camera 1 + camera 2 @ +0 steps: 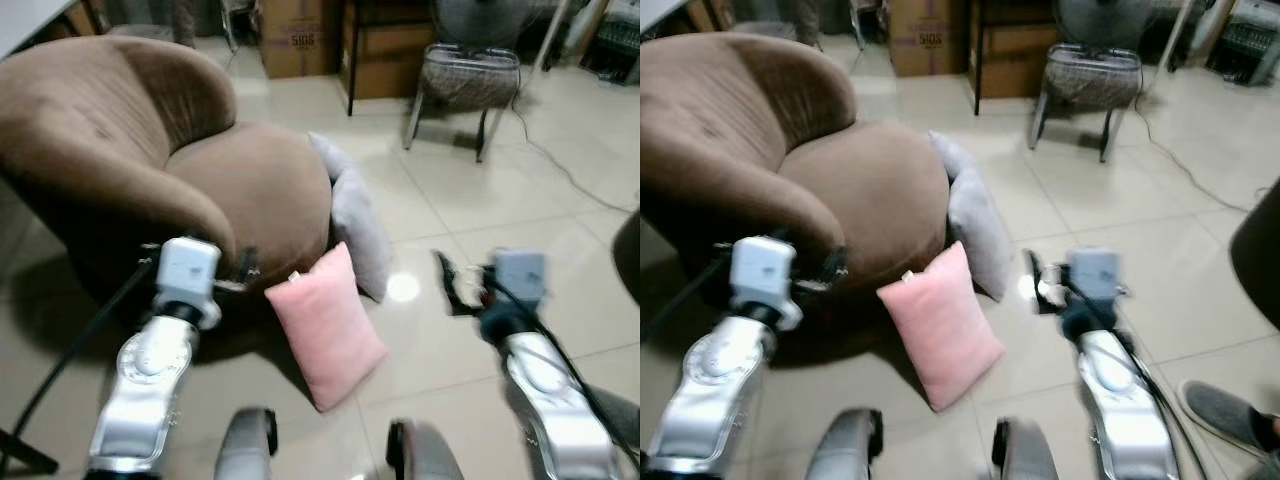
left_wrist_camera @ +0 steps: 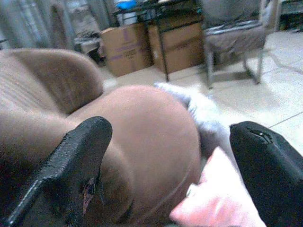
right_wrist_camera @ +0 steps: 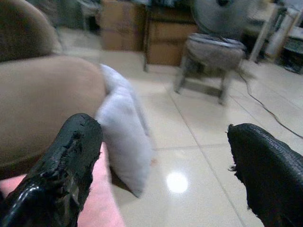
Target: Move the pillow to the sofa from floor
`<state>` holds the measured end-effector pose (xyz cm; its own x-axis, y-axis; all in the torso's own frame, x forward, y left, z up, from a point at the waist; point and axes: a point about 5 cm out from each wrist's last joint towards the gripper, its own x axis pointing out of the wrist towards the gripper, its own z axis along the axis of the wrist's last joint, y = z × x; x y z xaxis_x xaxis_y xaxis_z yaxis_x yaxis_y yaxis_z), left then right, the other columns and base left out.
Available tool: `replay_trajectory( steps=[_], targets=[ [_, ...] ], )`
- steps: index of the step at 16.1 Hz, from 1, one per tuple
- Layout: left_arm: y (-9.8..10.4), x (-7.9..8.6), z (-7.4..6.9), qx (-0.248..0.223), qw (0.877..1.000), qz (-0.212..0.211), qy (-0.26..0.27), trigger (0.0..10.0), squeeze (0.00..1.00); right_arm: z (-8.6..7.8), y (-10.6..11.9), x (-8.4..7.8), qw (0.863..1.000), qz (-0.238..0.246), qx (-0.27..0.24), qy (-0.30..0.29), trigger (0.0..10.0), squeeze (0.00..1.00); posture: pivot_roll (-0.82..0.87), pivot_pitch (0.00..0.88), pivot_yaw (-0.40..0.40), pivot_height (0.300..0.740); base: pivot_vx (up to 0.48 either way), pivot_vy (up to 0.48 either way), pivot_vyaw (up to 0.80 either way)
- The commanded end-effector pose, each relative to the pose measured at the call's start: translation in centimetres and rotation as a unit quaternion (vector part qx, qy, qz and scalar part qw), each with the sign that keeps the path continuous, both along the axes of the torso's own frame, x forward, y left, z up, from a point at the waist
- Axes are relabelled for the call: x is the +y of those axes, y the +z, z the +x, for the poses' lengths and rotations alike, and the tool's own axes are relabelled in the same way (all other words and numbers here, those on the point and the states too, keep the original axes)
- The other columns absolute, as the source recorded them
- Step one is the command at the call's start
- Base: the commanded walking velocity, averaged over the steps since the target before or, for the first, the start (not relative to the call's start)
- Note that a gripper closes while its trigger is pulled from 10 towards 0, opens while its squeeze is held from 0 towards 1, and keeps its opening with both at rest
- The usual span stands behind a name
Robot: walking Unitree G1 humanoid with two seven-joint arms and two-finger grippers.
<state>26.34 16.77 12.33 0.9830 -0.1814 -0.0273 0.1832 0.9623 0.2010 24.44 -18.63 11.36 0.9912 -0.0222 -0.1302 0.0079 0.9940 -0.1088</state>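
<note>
The pink pillow (image 1: 325,325) stands on the tiled floor (image 1: 470,210) at lower centre of your frame, leaning against the brown sofa (image 1: 150,160). A grey pillow (image 1: 358,225) sits just behind it. Your left pincer (image 2: 170,175) hangs left of it, fingers apart; your right pincer (image 3: 165,175) hangs right of it, also apart, holding nothing.

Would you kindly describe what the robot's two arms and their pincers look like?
Both arms are rounded silver metal shells, each carrying a pale grey boxy wrist block. A black cable trails beside each arm. The left pincer and the right pincer each have two thick black fingers with a rough, scuffed, matte surface.
</note>
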Motion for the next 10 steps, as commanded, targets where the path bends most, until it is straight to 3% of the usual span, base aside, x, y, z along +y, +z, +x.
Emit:
replay_trajectory(
  steps=[1,7,10],
  targets=[
    [0.27,1.06,0.03,-0.002,1.000,0.008,0.014,10.0,0.17,0.37,0.46,0.97,1.000,0.007,-0.008,0.016,10.0,0.00,0.03,0.000,0.005,0.621,0.386,0.000,0.00],
    [0.23,1.22,0.19,-0.002,1.000,0.012,0.016,10.0,0.16,0.50,0.43,1.17,1.000,0.008,-0.009,0.018,10.0,0.00,0.03,0.000,0.002,0.621,0.365,0.000,0.00],
    [0.00,1.32,0.31,0.004,1.000,0.017,0.015,10.0,0.14,0.60,0.31,0.93,1.000,0.006,-0.009,0.017,10.0,0.00,0.03,0.000,0.011,0.621,0.000,0.000,0.00]
  ],
)
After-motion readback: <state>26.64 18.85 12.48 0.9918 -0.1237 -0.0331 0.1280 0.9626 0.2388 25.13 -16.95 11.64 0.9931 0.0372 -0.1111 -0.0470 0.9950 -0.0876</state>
